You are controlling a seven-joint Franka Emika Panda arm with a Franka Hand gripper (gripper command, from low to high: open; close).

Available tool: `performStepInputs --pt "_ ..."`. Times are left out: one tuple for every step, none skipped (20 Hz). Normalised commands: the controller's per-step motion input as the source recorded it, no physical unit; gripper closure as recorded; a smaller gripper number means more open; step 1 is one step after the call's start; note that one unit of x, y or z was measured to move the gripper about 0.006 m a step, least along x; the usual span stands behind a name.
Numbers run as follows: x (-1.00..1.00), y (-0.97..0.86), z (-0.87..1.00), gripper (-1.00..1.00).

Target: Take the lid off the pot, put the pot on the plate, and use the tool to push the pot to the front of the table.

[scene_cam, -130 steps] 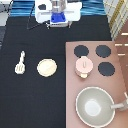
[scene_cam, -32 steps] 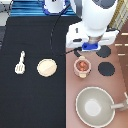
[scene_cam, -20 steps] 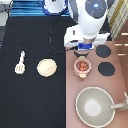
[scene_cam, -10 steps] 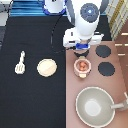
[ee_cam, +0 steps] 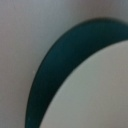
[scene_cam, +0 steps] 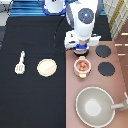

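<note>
The pale pink pot (scene_cam: 82,66) stands uncovered on the stove panel, and its reddish-brown contents show. My gripper (scene_cam: 80,50) hangs just above it in the exterior view, over the stove's top-left burner spot. The lid shows partly under the gripper in the exterior view; the hand hides the rest of it. A pale rounded surface (ee_cam: 95,90) fills much of the wrist view from very close, and I cannot tell what it is. The cream plate (scene_cam: 47,67) lies on the black table (scene_cam: 30,100) to the pot's left. Further left lies the white spatula tool (scene_cam: 20,63).
The large grey-beige sink (scene_cam: 95,106) with its faucet sits on the stove panel (scene_cam: 120,85) below the pot. Two black burners (scene_cam: 103,51) (scene_cam: 105,69) show to the pot's right. The robot's base stands at the exterior view's top.
Several seconds ago the lid sat on the pot and the arm was back at the top. Over the last second the hand drifted slightly left above the open pot.
</note>
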Motion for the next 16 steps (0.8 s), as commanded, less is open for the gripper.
performStepInputs --pt "0.0 0.17 0.28 1.0" --pt "0.0 0.17 0.39 -1.0" --pt "-0.04 0.14 0.51 -1.0" --pt "-0.12 0.14 0.48 -1.0" --pt "-0.17 0.1 0.51 -1.0" --pt "-0.24 0.08 0.53 -1.0" --pt "-0.3 0.07 0.57 -1.0" --pt "-0.34 0.07 0.61 -1.0" --pt "-0.35 0.06 0.71 -1.0" --pt "-0.41 0.02 0.72 -1.0" --pt "-0.32 0.0 0.92 -1.0" --pt "-0.2 0.0 1.0 -1.0" --pt "-0.07 0.0 1.0 -1.0" --pt "0.0 0.0 1.0 -1.0" --pt "0.2 0.0 1.0 -1.0" --pt "0.37 0.0 0.93 -1.0"
